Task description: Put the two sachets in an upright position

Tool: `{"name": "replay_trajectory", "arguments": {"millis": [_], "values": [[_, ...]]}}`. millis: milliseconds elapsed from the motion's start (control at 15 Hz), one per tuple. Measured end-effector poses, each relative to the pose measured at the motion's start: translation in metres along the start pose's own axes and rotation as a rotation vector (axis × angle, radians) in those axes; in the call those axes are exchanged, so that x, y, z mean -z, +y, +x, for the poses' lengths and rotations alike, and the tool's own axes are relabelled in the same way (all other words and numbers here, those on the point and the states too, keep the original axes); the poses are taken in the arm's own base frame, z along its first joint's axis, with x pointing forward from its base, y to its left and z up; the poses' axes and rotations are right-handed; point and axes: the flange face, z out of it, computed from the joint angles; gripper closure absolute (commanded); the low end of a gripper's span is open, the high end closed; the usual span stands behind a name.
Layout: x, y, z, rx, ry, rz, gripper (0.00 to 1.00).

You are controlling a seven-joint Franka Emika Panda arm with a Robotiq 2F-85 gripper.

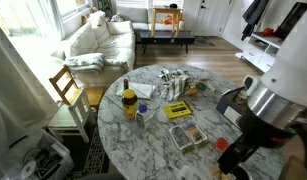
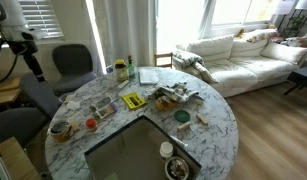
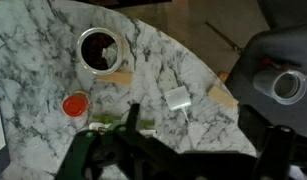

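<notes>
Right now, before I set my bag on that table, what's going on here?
The robot's gripper hangs over the marble table near a dark cup and a red lid, apparently holding nothing; its jaws are open. The two sachets lie flat beside the yellow pack, away from the gripper. Neither stands upright yet.
</notes>
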Motion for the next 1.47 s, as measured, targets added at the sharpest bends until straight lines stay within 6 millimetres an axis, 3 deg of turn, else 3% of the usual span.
{"name": "replay_trajectory", "arguments": {"millis": [400, 933, 1267, 1467], "values": [[-0.074, 0.019, 0.055, -0.341, -0.023, -0.023, 0.0], [-0.158, 0.054, 0.094, -0.727, -0.008, 0.128, 0.0], [-0.168, 0.054, 0.095, -0.755, -0.013, 0.135, 0.0], [-0.174, 0.065, 0.102, -0.81, -0.02, 0.148, 0.0]]}}
